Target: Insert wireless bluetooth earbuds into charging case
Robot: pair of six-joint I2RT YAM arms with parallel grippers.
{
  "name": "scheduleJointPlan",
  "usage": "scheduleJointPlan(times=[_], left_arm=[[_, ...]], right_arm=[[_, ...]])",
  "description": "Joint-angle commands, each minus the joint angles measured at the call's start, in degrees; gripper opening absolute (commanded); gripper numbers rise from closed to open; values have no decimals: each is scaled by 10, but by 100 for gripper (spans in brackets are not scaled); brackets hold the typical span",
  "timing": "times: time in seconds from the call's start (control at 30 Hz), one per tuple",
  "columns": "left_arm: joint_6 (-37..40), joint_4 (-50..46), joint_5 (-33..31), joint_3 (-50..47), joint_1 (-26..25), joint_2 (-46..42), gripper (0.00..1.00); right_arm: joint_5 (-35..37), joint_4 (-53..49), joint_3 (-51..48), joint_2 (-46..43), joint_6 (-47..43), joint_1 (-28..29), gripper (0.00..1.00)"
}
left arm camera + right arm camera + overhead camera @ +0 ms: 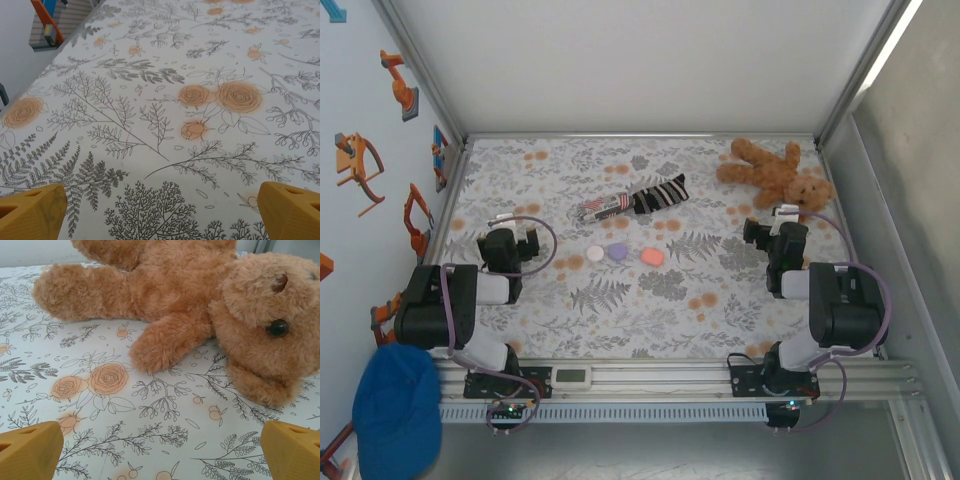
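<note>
The worktop [620, 320] carries a floral cloth. At its middle three small pebble-like cases lie in a row running left to right: a white case [595, 253], a purple case [617, 252] and a salmon-orange case [652, 257]. The white and purple ones are just beside each other, and the salmon one sits slightly apart to the right. From above all three lids look closed, and the earbuds are too small to pick out at this distance.

Farther back a striped sock [655, 193] lies at an angle. A teddy bear [775, 172] sprawls in the far right corner.

The left end effector [515, 225] hovers over the left side of the cloth, well apart from the cases. Its yellow fingers [30, 212] stand wide apart, with bare printed cloth between them.

The right end effector [772, 222] sits on the right side, near the bear. Its fingers [292, 450] are likewise spread wide and clamp nothing. In the right wrist view the bear's head and one arm lie just beyond the fingertips — close, not touching.

A blue cap [395, 405] rests off the worktop at the near left.
</note>
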Motion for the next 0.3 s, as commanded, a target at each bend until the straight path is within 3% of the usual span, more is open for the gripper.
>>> scheduleJointPlan(times=[0.0, 0.27], left_arm=[[-19, 24, 42, 27, 13, -2, 96], [-18, 13, 40, 29, 13, -5, 96]], right_arm=[[-4, 1, 5, -2, 1, 0, 100], [-2, -1, 6, -2, 0, 1, 100]])
